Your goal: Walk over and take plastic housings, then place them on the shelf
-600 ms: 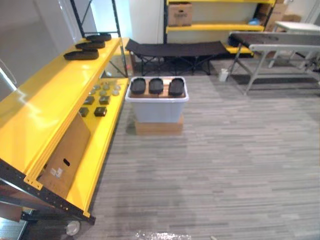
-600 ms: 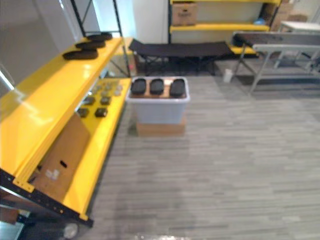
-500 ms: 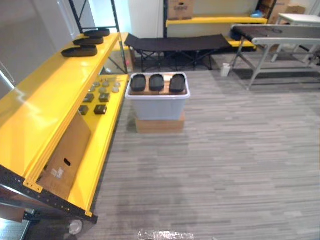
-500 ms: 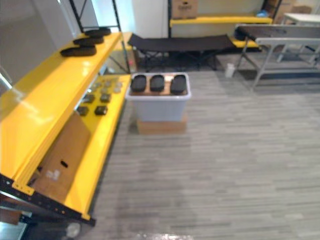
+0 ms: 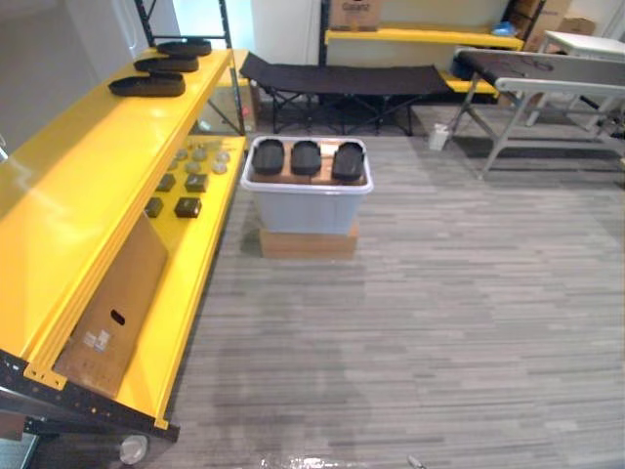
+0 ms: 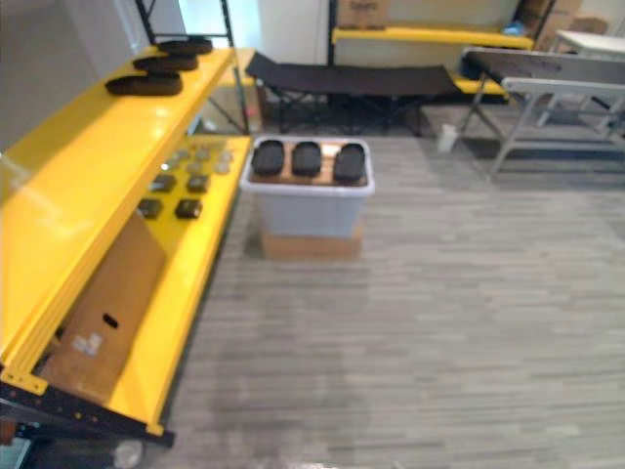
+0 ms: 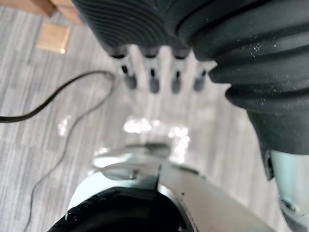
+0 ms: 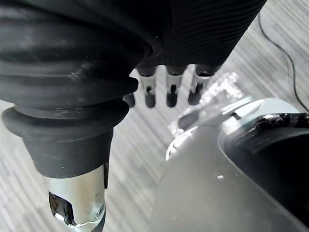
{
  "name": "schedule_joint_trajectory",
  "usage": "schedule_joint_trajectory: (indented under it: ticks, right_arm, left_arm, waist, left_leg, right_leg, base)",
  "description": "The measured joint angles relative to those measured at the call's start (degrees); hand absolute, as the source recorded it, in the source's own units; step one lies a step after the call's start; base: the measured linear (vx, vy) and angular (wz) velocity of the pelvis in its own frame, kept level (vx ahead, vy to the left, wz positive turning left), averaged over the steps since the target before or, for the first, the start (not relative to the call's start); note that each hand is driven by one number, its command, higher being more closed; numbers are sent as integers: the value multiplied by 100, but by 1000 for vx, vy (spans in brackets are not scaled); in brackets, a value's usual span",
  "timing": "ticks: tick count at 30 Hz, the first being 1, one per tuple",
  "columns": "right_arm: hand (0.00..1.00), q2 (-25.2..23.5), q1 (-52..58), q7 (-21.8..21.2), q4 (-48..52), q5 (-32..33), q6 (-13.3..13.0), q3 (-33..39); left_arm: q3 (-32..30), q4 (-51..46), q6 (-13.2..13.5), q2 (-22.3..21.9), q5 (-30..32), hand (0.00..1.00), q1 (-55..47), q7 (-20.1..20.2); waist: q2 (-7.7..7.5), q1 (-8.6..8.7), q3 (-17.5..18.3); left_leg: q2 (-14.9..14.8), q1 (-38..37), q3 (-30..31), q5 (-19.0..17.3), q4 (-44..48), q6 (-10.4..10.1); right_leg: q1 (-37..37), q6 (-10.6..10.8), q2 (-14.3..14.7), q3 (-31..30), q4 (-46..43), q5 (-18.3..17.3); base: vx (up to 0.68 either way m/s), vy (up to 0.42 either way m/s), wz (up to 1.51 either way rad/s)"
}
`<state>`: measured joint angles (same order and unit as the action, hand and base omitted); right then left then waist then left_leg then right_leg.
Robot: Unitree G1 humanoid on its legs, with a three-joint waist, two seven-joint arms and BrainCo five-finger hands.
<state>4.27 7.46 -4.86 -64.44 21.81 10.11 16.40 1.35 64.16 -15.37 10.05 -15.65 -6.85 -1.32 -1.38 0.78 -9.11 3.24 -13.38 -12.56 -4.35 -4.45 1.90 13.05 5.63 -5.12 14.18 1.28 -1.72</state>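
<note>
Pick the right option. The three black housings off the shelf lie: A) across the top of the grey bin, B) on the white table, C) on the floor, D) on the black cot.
A: the three plastic housings lie side by side across the top of the grey bin, which stands on a cardboard box.

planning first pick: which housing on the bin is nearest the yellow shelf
The leftmost housing on the bin; the middle housing and right housing lie farther from the shelf.

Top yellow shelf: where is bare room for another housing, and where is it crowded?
The top shelf is bare from the nearest of three black housings down to its near edge. Its far end is crowded by them. The lower shelf holds small parts and a cardboard sheet.
</note>
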Motion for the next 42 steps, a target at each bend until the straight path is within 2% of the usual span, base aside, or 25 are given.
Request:
schedule_joint_trajectory:
  ticks: [7,26,29,30,31,32,33,35,38,40,41,42]
  right_arm:
    - [0,2,5,129,2,113,3,33]
    - [0,11,-66,124,-146,102,36,33]
    - [0,19,-78,136,-135,196,21,64]
    - [0,13,-79,132,-133,234,18,75]
    - [0,20,-107,128,-130,347,-5,109]
    - [0,20,-114,123,-119,409,-13,132]
    - [0,1,-108,112,-120,446,-20,196]
    - [0,-69,-87,84,-143,456,-22,208]
    - [0,-138,33,-61,-135,1114,-129,250]
    - [0,-197,104,-38,-134,1079,-219,374]
    - [0,-220,205,-29,-141,1019,-245,446]
    - [0,-224,249,-24,-144,969,-238,487]
  left_arm:
    - [5,1,27,-26,6,0,-2,-30]
    - [275,29,190,15,49,0,1,-191]
    - [294,21,273,13,105,0,6,-195]
    - [366,13,279,30,153,0,9,-200]
    - [393,11,282,15,279,0,21,-215]
    - [402,2,279,18,304,0,37,-213]
    - [395,1,278,54,301,0,83,-199]
    - [394,1,274,114,301,0,107,-183]
    - [392,35,248,134,301,0,233,-64]
    - [351,37,241,137,250,0,242,-64]
    - [317,28,234,131,196,0,251,-66]
    - [279,24,227,118,188,0,250,-68]
  waist:
    - [3,4,-37]
    - [-52,14,-59]
    - [-82,7,-83]
    - [-107,9,-108]
    - [-74,12,-197]
    - [-41,22,-249]
    - [-42,30,-352]
    - [-132,27,-380]
    - [-131,129,-393]
    - [-121,201,-399]
    - [-115,207,-403]
    - [-105,216,-404]
  left_leg:
    - [5,-61,-13,53,-56,7]
    - [35,48,51,61,-61,15]
    - [94,131,96,-11,-57,60]
    - [142,132,91,-35,-57,98]
    - [131,87,77,-15,-50,167]
    - [104,-4,65,-3,-30,191]
    - [86,-142,24,-42,-27,232]
    - [-10,-238,-27,-152,-27,148]
    - [-223,-256,-29,-299,-26,-30]
    - [-287,-271,-57,-421,49,-193]
    - [-321,-275,-50,-628,293,-286]
    - [-354,-283,-39,-756,441,-328]
  right_leg:
    - [-7,-71,-11,18,-68,-84]
    - [-10,-66,-5,134,137,-9]
    - [-432,15,-194,196,-682,-442]
    - [-745,106,-353,140,-1389,-666]
    - [-1122,167,-473,126,-2260,-728]
    - [-1282,156,-533,135,-2681,-730]
    - [-1502,-26,-610,149,-3150,-887]
    - [-1671,-89,-549,145,-3017,-961]
    - [-2006,40,-306,-13,-2054,-765]
    - [-2125,26,-217,-61,-1340,-326]
    - [-2114,-9,-204,-129,-1202,-121]
    - [-2105,-74,-201,-184,-1207,-81]
  base:
    - [-92,-7,-2]
    - [-15,-3,3]
    - [-28,28,14]
    - [20,69,-3]
    - [39,79,-9]
    - [56,78,-16]
    - [61,59,-14]
    - [47,47,-16]
    - [135,6,-7]
    - [245,-55,-2]
    - [257,-91,4]
    - [313,-140,8]
